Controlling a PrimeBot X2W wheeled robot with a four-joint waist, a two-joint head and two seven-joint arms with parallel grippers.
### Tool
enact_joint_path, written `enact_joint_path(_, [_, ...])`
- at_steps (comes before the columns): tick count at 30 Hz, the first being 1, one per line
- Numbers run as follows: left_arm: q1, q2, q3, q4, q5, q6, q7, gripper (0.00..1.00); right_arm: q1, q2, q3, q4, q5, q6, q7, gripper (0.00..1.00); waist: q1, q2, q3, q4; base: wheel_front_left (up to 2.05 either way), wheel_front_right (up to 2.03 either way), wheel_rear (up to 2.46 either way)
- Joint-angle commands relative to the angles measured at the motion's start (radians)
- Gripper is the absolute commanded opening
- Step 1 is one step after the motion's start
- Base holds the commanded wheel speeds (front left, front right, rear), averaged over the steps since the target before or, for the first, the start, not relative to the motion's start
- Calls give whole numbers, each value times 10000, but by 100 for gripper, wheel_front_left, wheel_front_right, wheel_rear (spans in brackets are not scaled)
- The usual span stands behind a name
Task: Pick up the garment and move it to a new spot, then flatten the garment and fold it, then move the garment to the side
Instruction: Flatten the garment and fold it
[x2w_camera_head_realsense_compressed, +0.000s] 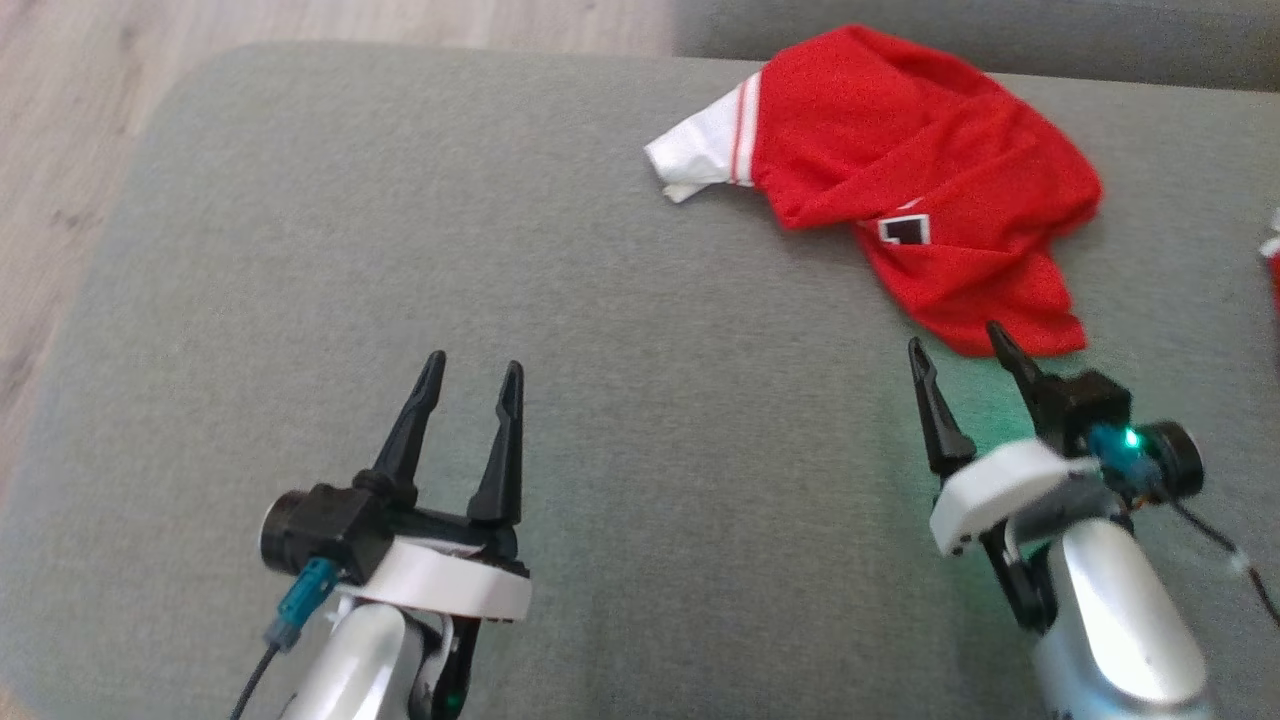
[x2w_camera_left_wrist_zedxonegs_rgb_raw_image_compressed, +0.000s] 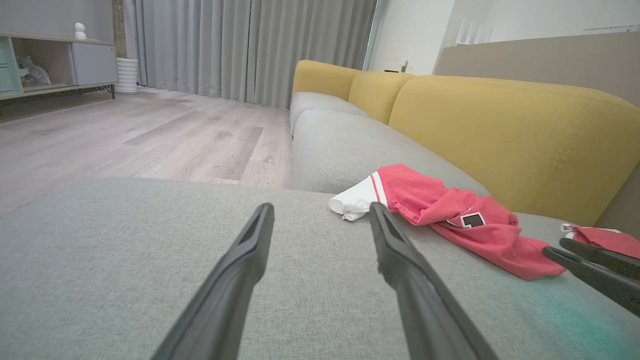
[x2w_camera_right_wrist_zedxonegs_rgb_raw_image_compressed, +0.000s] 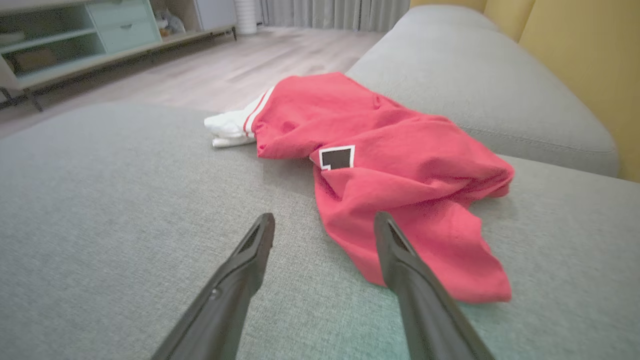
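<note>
The garment (x2w_camera_head_realsense_compressed: 920, 180) is a crumpled red shirt with a white sleeve and a black-and-white patch, lying at the far right of a grey cushion (x2w_camera_head_realsense_compressed: 400, 250). My right gripper (x2w_camera_head_realsense_compressed: 958, 345) is open, its fingertips just short of the garment's near hem, one finger over the hem's edge. The right wrist view shows the garment (x2w_camera_right_wrist_zedxonegs_rgb_raw_image_compressed: 390, 165) directly ahead of the open right gripper (x2w_camera_right_wrist_zedxonegs_rgb_raw_image_compressed: 322, 222). My left gripper (x2w_camera_head_realsense_compressed: 472, 372) is open over bare cushion, well left of the shirt. In the left wrist view the garment (x2w_camera_left_wrist_zedxonegs_rgb_raw_image_compressed: 450, 215) lies ahead to the right of the left gripper (x2w_camera_left_wrist_zedxonegs_rgb_raw_image_compressed: 320, 212).
A second red cloth (x2w_camera_head_realsense_compressed: 1272, 260) peeks in at the right edge. Yellow sofa backrests (x2w_camera_left_wrist_zedxonegs_rgb_raw_image_compressed: 500, 125) rise behind the cushion. Wooden floor (x2w_camera_head_realsense_compressed: 60, 150) lies beyond the cushion's left edge, with a low cabinet (x2w_camera_right_wrist_zedxonegs_rgb_raw_image_compressed: 75, 45) and curtains (x2w_camera_left_wrist_zedxonegs_rgb_raw_image_compressed: 240, 45) farther off.
</note>
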Motion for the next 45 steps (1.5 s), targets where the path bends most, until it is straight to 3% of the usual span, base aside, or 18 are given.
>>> enact_joint_path(1, [-430,-77,394,-173,208,-112,-51,100,-673,-24,49,203,-441,33,410,100,-1,0,273,428,0,0,0])
enact_joint_path(13, [-667,-414,456,25,374,-406,-51,100,-2309,-24,-1274,2572,-2140,33,1439,100,-1,0,623,1263,0,0,0])
enact_joint_path(14, [-661,-424,470,28,385,-419,-51,100,-2411,-24,-1206,2785,-2121,33,1435,82,-1,0,623,1274,0,0,0])
enact_joint_path(15, [-650,-432,486,33,399,-430,-51,100,-2515,-24,-1101,2950,-2092,33,1341,6,-1,0,615,1272,0,0,0])
enact_joint_path(16, [-636,-439,506,39,413,-438,-51,100,-2596,-24,-1020,3074,-2089,33,1214,0,-1,0,599,1257,0,0,0])
enact_joint_path(23, [-499,-461,671,142,523,-476,-51,100,-2618,-24,-255,3186,-915,33,-7,0,-1,0,155,750,0,0,0])
enact_joint_path(29, [-174,-465,964,165,668,-497,-51,100,-1798,-24,581,1963,350,33,-281,0,-1,0,-440,-124,0,0,0])
enact_joint_path(34, [30,-467,1095,123,753,-528,-51,100,-478,-24,48,464,215,33,315,0,-1,0,-730,-703,0,0,0])
enact_joint_path(39, [91,-468,956,85,694,-529,-51,100,980,-24,-831,-908,64,33,913,0,-1,0,-830,-843,0,0,0])
enact_joint_path(45, [186,-469,790,80,624,-488,-51,100,1817,-24,-1254,-1418,-147,33,1318,0,-1,0,-930,-801,0,0,0])
